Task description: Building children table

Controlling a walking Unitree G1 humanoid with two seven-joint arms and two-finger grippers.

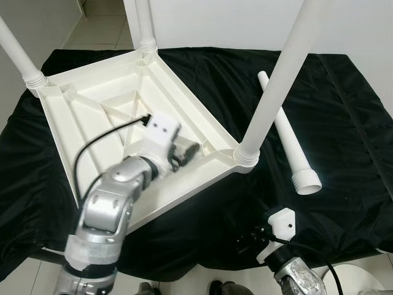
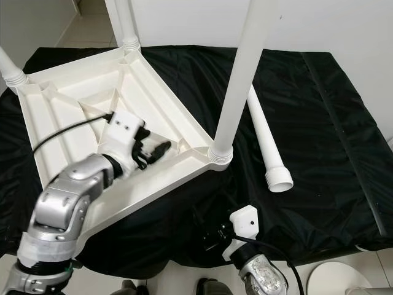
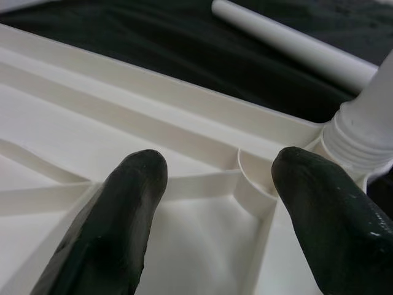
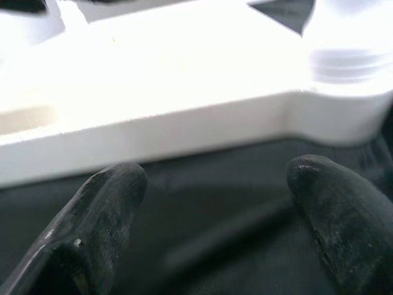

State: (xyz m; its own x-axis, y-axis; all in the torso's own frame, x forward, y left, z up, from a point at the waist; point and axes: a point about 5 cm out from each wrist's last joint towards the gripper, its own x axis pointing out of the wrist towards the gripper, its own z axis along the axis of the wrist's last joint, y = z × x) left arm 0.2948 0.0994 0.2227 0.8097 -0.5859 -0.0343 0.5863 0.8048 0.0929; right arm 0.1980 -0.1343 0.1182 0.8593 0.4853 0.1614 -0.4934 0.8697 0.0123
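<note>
The white table top [image 1: 92,117] lies upside down on a black cloth. Three white legs stand screwed into its corners: far left [image 1: 18,55], back [image 1: 144,24] and near right [image 1: 276,80]. A fourth leg [image 1: 288,135] lies loose on the cloth to the right, threaded end toward me. My left gripper [image 1: 184,153] hovers open over the ribbed underside, close to the near-right corner socket [image 3: 258,178]. Low at the front, my right gripper [image 1: 249,241] is open above the cloth, facing the top's front edge [image 4: 153,132].
The black cloth [image 1: 344,123] covers the whole work surface and hangs over its edges. White floor shows at the far left and a white wall at the back. A round white object [image 2: 338,279] lies on the floor at the bottom right.
</note>
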